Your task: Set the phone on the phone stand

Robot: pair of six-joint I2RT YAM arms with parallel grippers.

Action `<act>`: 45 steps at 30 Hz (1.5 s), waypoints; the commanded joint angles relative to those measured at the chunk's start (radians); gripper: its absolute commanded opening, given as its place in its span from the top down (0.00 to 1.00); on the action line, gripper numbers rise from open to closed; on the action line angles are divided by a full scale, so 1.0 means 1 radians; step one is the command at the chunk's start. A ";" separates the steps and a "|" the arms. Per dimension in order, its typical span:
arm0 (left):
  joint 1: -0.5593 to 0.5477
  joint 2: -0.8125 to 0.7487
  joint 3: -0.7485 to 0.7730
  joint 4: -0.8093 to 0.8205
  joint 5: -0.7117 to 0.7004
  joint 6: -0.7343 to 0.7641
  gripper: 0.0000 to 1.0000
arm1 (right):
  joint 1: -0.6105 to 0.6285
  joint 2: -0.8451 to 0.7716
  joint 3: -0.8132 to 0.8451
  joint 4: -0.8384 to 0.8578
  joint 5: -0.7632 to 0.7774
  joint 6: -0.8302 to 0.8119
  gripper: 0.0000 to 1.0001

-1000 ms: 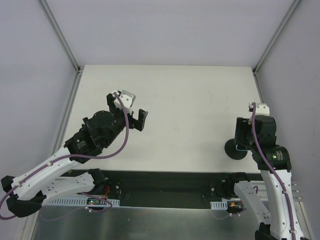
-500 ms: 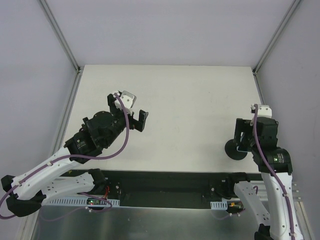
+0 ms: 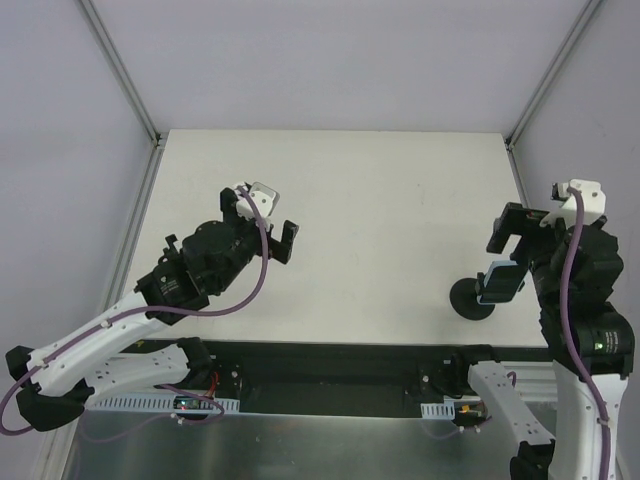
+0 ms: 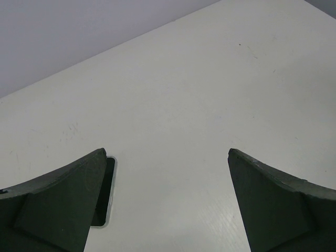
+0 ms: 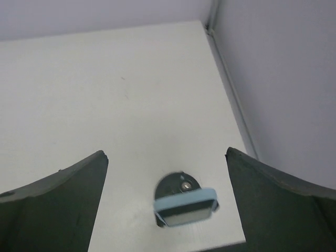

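Now | right claw apart, risen off phone stand | left claw apart

Bright even light, faint soft shadows, mostly sharp

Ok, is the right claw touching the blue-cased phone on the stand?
Apart. The right wrist view shows the right claw open, bare table between each finger and the blue-cased phone sitting on the phone stand.

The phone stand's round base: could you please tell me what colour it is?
Black base; clearest from top external.
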 commanded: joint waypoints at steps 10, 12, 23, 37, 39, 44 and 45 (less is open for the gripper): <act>-0.009 0.020 -0.053 0.092 -0.197 0.033 0.01 | 0.615 0.515 0.016 0.554 -0.111 0.170 0.03; -0.007 0.019 -0.073 0.118 -0.224 0.016 0.01 | 0.621 0.568 -0.039 0.720 -0.095 0.293 0.03; 0.212 -0.058 0.061 -0.412 -0.157 -0.448 0.01 | 0.840 0.913 -0.078 0.988 0.112 0.263 0.03; 0.289 -0.095 0.231 -1.021 -0.287 -1.004 0.01 | 0.918 0.813 -0.194 1.047 0.149 0.111 0.03; 0.335 -0.093 0.206 -0.987 -0.251 -1.033 0.01 | 0.920 0.761 -0.239 1.057 0.172 0.092 0.03; 0.442 -0.127 0.128 -0.976 -0.230 -1.192 0.01 | 0.917 0.675 -0.308 1.080 0.230 0.048 0.04; 0.454 -0.150 0.109 -0.940 -0.223 -1.194 0.01 | 0.917 0.654 -0.326 1.084 0.239 0.043 0.03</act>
